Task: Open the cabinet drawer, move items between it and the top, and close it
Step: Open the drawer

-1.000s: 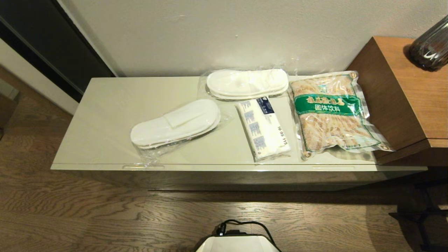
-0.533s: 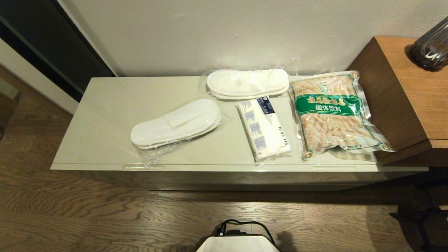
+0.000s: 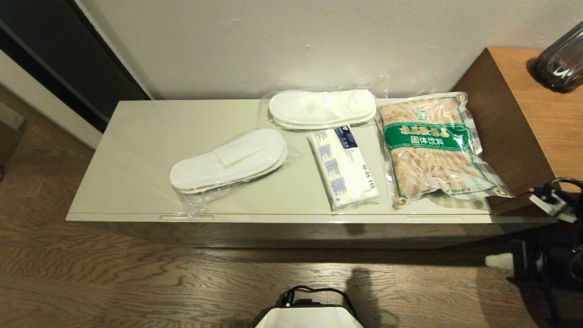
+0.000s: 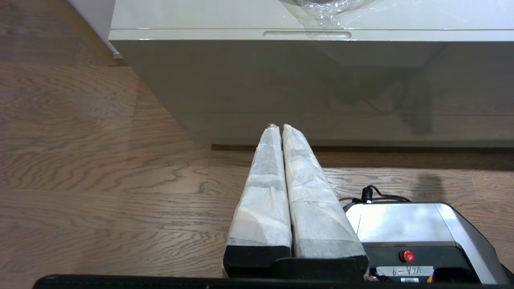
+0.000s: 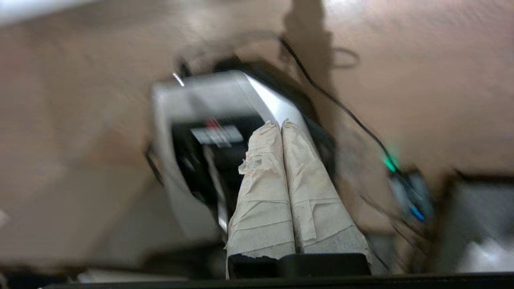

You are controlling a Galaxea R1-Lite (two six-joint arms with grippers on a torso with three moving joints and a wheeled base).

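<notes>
The cabinet drawer is pushed in, its two front notches along the top's front edge; one notch shows in the left wrist view. On the top lie a bagged slipper pair, a second pair by the wall, the tissue pack and the green-banded sachet bag. My left gripper is shut and empty, held up high, back from the cabinet. My right gripper is shut and empty, pointing down over my base; its arm shows at the right edge.
The taller brown wood-grain unit stands at the right end of the cabinet, with a dark ribbed vase on it. My base stands on the wood floor before the cabinet. A dark doorway is at the far left.
My right arm has come into the head view at the right edge, and its shadow now falls on the floor. The items and the drawer have not moved.
</notes>
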